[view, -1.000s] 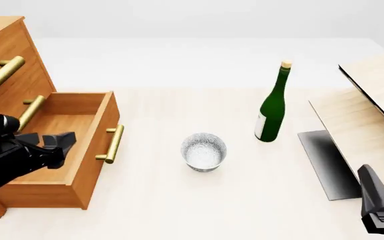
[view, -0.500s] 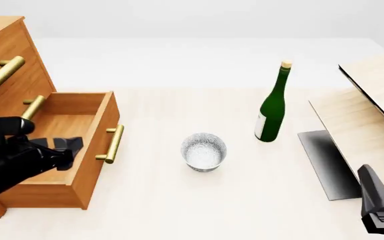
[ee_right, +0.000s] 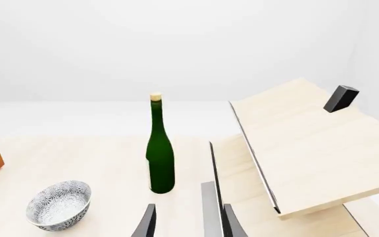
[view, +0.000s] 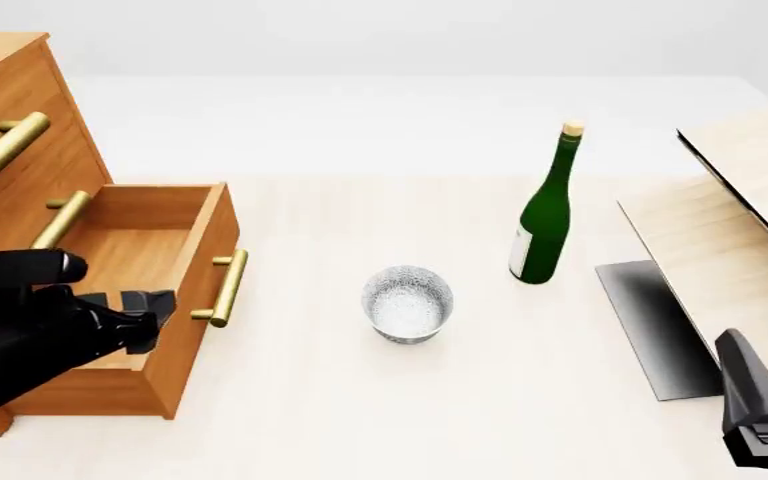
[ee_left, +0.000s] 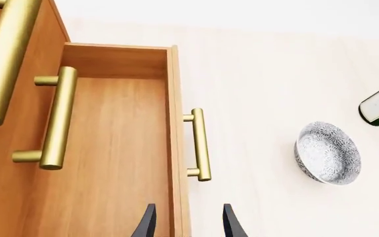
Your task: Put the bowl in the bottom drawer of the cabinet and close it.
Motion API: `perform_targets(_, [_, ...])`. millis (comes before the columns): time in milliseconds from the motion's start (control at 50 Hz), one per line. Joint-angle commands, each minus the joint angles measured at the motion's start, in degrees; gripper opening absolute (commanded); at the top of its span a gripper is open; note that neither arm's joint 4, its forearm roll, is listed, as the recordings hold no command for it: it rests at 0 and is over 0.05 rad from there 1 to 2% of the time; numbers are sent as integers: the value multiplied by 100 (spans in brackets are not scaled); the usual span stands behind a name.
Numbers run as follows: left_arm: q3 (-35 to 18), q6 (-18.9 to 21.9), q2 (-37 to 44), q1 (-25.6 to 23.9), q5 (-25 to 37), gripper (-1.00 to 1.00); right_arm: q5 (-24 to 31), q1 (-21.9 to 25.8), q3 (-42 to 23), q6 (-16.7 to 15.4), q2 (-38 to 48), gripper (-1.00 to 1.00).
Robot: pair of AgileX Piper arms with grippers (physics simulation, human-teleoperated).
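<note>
Wood, brass, glass and glaze
Cabinet (view: 11, 110) matt orange-brown wood, handle (view: 228, 288) satin brass, bottle (view: 544, 215) glossy green glass, bowl (view: 408, 303) speckled glaze

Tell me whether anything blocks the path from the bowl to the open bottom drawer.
Nothing visible does. Bare table lies between the bowl and the bottom drawer, which stands open. The green bottle stands on the bowl's other side. The left gripper hovers over the drawer's front.

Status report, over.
Both pincers open, empty. Left pincer over open bottom drawer. Speckled white bowl on table, untouched. Green glass bottle stands beyond it.
</note>
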Motion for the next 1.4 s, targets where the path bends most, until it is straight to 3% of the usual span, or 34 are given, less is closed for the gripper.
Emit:
perform_targets(20, [142, -78, 197, -34, -160, 100, 0, 0, 0, 1, -2, 100])
perform_targets(1400, [416, -324, 881, -444, -710, 100, 0, 0, 0, -1, 0, 100])
